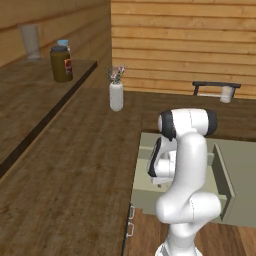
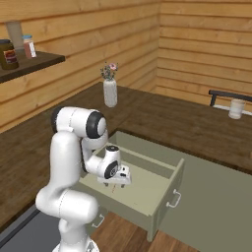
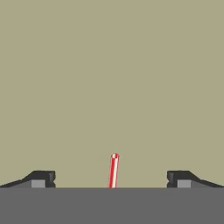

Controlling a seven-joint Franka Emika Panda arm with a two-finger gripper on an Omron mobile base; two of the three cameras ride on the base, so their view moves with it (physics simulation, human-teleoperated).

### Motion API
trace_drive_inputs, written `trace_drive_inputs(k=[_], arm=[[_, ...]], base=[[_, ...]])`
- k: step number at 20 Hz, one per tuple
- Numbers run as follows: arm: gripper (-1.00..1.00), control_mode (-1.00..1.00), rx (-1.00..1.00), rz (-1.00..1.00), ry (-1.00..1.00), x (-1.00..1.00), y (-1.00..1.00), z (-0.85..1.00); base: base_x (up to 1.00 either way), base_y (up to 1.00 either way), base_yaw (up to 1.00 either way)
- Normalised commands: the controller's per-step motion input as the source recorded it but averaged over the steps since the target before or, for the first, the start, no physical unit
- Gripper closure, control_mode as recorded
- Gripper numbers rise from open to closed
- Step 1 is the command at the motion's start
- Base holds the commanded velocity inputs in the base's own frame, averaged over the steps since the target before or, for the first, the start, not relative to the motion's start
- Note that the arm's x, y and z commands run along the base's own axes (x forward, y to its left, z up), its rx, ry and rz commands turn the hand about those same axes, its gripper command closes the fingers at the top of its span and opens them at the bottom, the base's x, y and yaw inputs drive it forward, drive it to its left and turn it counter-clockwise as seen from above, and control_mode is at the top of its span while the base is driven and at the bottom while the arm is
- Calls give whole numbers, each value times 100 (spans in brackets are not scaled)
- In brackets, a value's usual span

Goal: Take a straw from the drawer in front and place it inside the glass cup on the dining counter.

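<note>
The sage-green drawer [image 2: 166, 209] stands pulled out, and my hand reaches down into it. My gripper [image 2: 117, 185] hangs just above the drawer floor. In the hand view my gripper [image 3: 111, 178] is open, with its fingertips [image 3: 43, 178] far apart. The thin red-and-white straw [image 3: 113, 170] lies on the drawer floor midway between them, touching neither. In the left base view my arm hides most of the drawer [image 1: 223, 177] inside. The small whitish glass cup [image 2: 236, 109] [image 1: 226, 93] stands far off on the dark wood dining counter [image 2: 197, 129].
A white vase with flowers [image 1: 116, 95] [image 2: 110, 91] stands on the wood counter behind the drawer. A shelf at the left holds a brown jar [image 1: 61, 63] and a tall grey glass [image 1: 30, 42]. A dark rail [image 1: 216, 85] sits by the cup.
</note>
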Motion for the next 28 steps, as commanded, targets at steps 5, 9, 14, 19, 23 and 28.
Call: trace_drive_inputs(k=[5, 9, 14, 19, 23, 28], arm=[[100, -100, 0, 0, 0, -13, -5, -26], [100, -100, 0, -1, 0, -22, -14, -7], [100, -100, 0, -1, 0, -17, -11, 0], [100, -100, 0, 0, 0, -8, -4, 0], [100, -100, 0, 0, -4, 0, 0, 24], [100, -100, 0, -1, -25, 0, 0, 97]], base=[[0, 0, 0], [0, 0, 0], [0, 0, 0], [0, 0, 0], [0, 0, 0], [0, 0, 0]])
